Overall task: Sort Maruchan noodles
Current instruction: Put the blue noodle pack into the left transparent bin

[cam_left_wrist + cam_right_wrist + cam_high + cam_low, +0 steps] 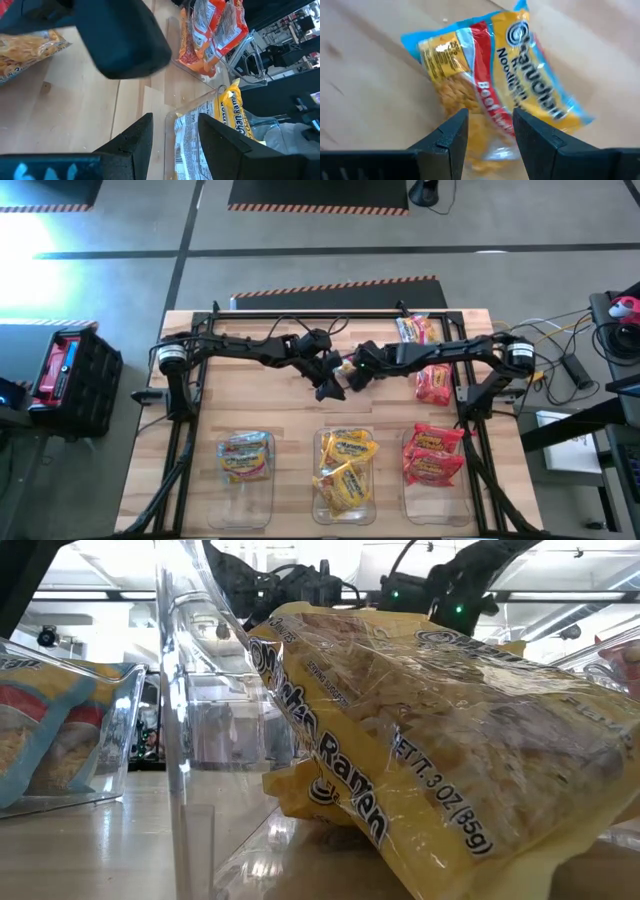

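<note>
Right gripper (489,131) jaws closed on crinkly blue-edged Maruchan noodle packet (490,80), over wooden table (365,65). Left gripper (174,131) spread, empty, idle.

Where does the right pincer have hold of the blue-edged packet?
Probably by its near end. The blue-edged packet is in the right pincer, fingers closed on its near end. Its crinkly seam edges give thin material to pinch.
</note>
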Controlling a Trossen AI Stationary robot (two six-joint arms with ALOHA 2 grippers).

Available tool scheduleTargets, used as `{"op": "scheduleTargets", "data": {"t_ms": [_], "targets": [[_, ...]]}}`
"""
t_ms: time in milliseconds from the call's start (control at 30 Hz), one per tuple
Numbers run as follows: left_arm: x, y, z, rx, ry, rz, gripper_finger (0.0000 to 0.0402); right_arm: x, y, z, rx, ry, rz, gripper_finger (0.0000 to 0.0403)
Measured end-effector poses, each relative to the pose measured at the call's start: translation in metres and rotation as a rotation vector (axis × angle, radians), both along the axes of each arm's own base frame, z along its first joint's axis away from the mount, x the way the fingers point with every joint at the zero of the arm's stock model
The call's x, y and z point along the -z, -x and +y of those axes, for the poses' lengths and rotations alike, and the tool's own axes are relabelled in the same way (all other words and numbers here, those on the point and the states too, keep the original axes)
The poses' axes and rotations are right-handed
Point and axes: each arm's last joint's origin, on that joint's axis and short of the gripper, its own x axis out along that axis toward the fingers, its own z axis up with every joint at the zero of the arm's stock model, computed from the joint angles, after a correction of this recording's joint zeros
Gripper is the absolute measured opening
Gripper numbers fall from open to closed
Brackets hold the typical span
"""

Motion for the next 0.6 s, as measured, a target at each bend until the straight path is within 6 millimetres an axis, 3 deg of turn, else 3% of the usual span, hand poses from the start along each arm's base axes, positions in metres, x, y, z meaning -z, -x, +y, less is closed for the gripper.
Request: {"op": "scheduleTargets", "data": {"t_ms": [133,333,600], "targets": [[0.0,0.0,0.0,-0.005,-0.001,0.0,0.0139,0.008,-0.003,0.0,0.187,-0.084,-0.062,0.0146],[0.001,0.0,0.0,-0.008,0.001,0.005,0.0139,0.025,-0.01,-0.002,0.319,-0.131,-0.077,0.0146],[0.003,0.001,-0.001,-0.001,0.005,0.011,0.0139,0.035,-0.017,-0.004,0.201,-0.075,-0.046,0.0146]]}}
